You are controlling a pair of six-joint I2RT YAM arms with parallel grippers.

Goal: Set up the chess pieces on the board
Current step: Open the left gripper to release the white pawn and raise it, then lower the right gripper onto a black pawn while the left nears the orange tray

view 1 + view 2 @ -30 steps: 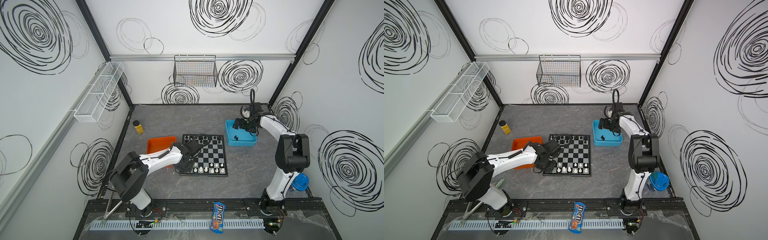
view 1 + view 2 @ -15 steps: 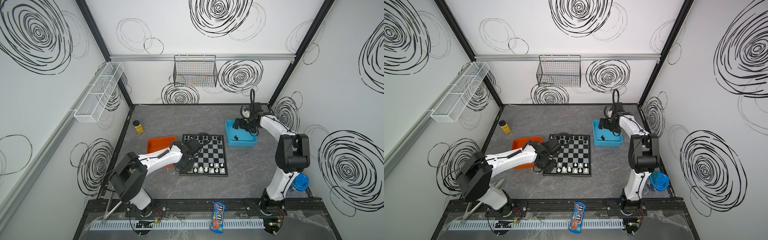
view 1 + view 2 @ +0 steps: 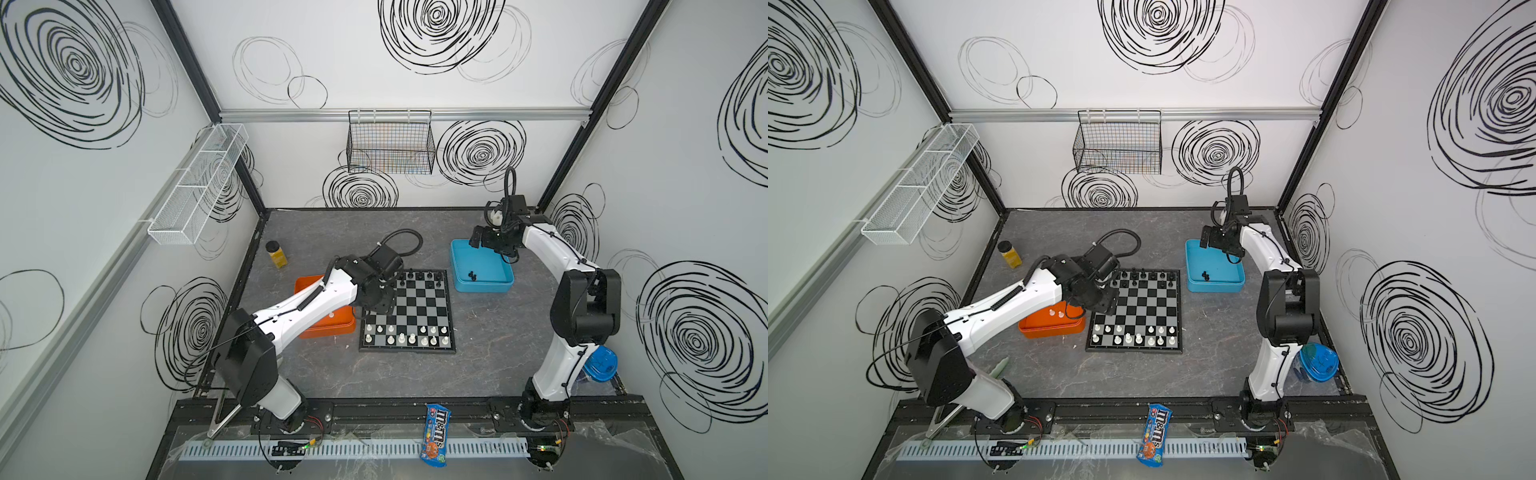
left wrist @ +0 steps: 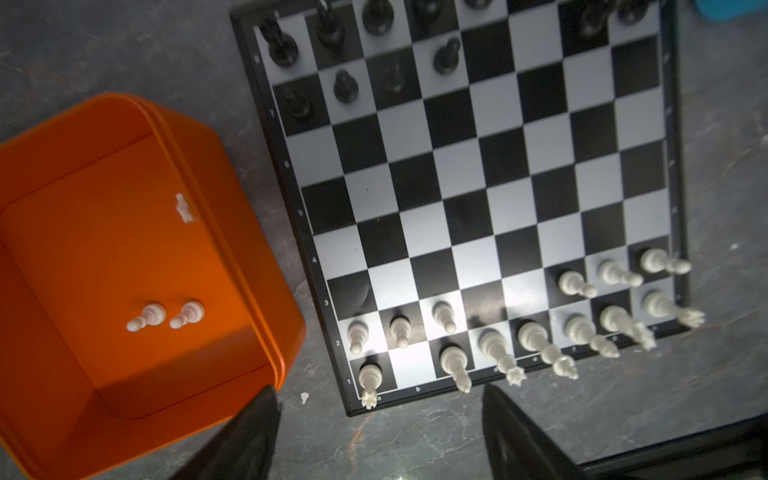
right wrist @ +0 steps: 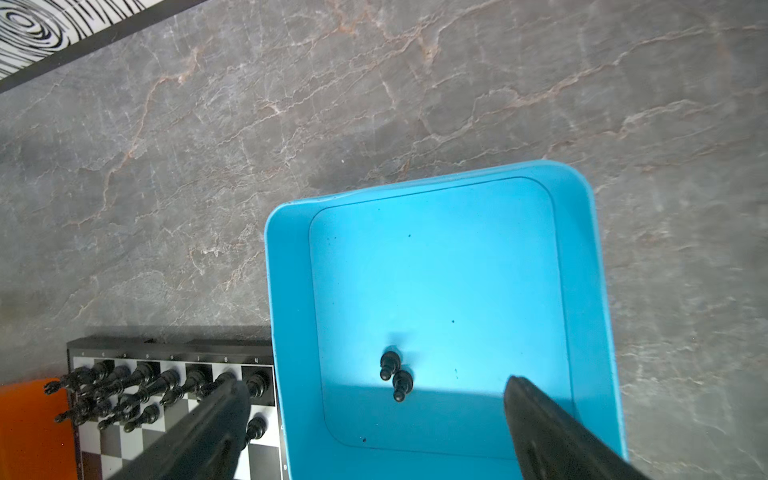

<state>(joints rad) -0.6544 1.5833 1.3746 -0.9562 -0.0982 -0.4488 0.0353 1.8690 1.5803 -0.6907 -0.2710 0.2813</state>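
**Workspace from above and from both wrist cameras.** The board (image 3: pixel 419 307) lay flat on the grey table (image 3: pixel 415 374). An orange tray (image 3: pixel 328 332) sat on its left and a blue tray (image 3: pixel 482 286) by its far right corner. White pieces (image 3: pixel 405 334) stood in the two rows nearest the robot. Black pieces (image 3: pixel 424 276) stood in the two far rows.

The left claw (image 3: pixel 381 307) hung over the board's left edge, next to the orange tray. In the left wrist view its jaws were spread wide and held nothing. Two white pawns (image 4: pixel 166 318) sat close together on the floor of the orange tray.

The right claw (image 3: pixel 476 241) hung over the far side of the blue tray. In the right wrist view its jaws were likewise spread wide and held nothing. Two black pawns (image 5: pixel 392 374) sat touching each other on the blue tray's floor. The pawns in both trays stood upright.
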